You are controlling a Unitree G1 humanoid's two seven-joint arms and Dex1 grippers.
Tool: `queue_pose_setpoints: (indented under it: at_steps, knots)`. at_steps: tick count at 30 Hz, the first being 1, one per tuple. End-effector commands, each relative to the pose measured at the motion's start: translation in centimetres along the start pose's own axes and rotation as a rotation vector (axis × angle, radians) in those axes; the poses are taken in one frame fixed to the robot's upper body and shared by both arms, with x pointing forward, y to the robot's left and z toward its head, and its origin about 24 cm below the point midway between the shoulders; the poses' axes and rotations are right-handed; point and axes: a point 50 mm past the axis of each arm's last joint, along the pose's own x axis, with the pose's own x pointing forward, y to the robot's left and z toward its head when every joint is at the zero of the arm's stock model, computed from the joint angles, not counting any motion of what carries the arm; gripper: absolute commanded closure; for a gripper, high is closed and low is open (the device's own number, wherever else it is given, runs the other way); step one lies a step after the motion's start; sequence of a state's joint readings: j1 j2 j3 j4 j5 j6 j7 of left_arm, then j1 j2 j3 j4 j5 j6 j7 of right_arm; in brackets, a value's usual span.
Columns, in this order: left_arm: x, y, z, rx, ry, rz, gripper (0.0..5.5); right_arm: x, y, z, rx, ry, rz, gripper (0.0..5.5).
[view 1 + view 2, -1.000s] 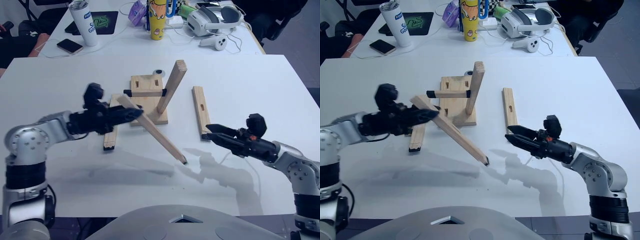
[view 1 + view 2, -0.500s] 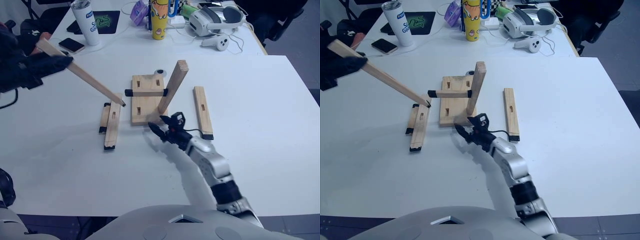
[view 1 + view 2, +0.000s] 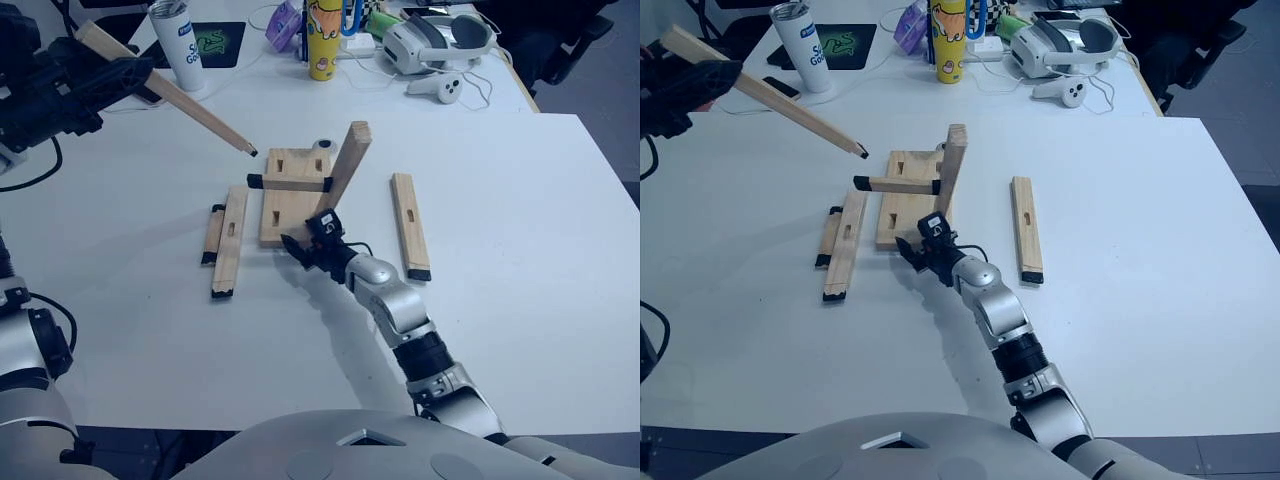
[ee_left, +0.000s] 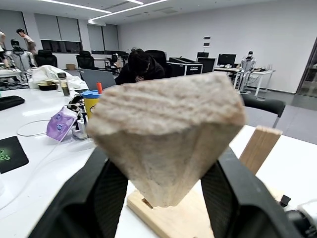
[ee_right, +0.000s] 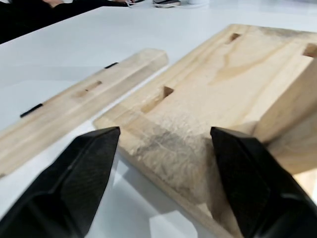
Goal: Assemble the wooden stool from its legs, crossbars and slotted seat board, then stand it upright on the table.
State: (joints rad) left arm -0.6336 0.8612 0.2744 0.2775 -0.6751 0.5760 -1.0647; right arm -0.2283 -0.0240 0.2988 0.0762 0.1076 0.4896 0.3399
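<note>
In the left eye view we saw the left end effector (image 3: 125, 78) held high above the white desk (image 3: 520, 200). It was clamped shut on the upper end of a long pale wooden leg (image 3: 200, 115), which slanted down and away from it with its dark tip off the desk. The right end effector (image 3: 295, 247) sat low at the near corner of the flat slotted wooden seat board (image 3: 285, 205). Just beyond it a second square wooden leg (image 3: 345, 170) stood tilted in the board.

In the left wrist view the leg's rough end was pinched between the two black fingers (image 4: 106, 196).

In the right wrist view the black fingers (image 5: 86, 173) were spread wide, holding nothing, with the board's corner between them. Beyond one finger a slotted wooden bar (image 5: 84, 94) lay flat on the desk.
</note>
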Motion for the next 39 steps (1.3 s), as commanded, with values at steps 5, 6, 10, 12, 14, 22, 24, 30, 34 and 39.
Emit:
queue_pose_setpoints:
  at_steps: [5,6,10,12,14,22,24,30,34,39]
  knots:
    - [2.3,-3.7,-4.1,0.035,0.007,-0.038,3.48,-4.3,-7.6,-0.9,-0.140,0.134,-0.142,2.08]
    - [2.5,-4.1,-4.6,0.041,0.020,-0.046,3.48,-4.4,-7.5,-0.6,-0.147,0.116,-0.115,2.08]
    - [2.9,-5.5,-5.5,0.044,0.061,-0.082,3.48,-5.1,-5.5,-0.3,-0.086,0.003,0.008,2.08]
    - [3.0,-5.9,-5.5,0.039,0.055,-0.093,3.48,-5.7,-4.6,-0.3,-0.038,-0.065,0.025,2.08]
    - [3.1,-6.3,-5.4,0.047,0.043,-0.100,3.48,-6.4,-4.5,0.0,-0.011,-0.148,-0.006,2.28]
    - [4.6,-8.4,-6.3,0.020,0.029,-0.184,3.48,-7.3,-6.2,-0.9,0.019,-0.237,-0.190,3.44]
    - [5.3,-9.0,-6.7,0.022,0.028,-0.208,3.48,-6.6,-6.3,-1.2,0.022,-0.219,-0.190,3.72]
    - [6.8,-9.8,-7.8,0.040,0.040,-0.255,3.48,-4.4,-7.7,-2.9,0.047,-0.115,-0.252,4.62]
    - [7.6,-10.2,-8.6,0.062,0.045,-0.264,3.48,-4.2,-7.6,-4.4,0.052,-0.029,-0.242,5.29]
    - [7.9,-10.4,-9.0,0.071,0.037,-0.260,3.48,-4.2,-7.0,-6.0,0.041,0.060,-0.199,5.50]
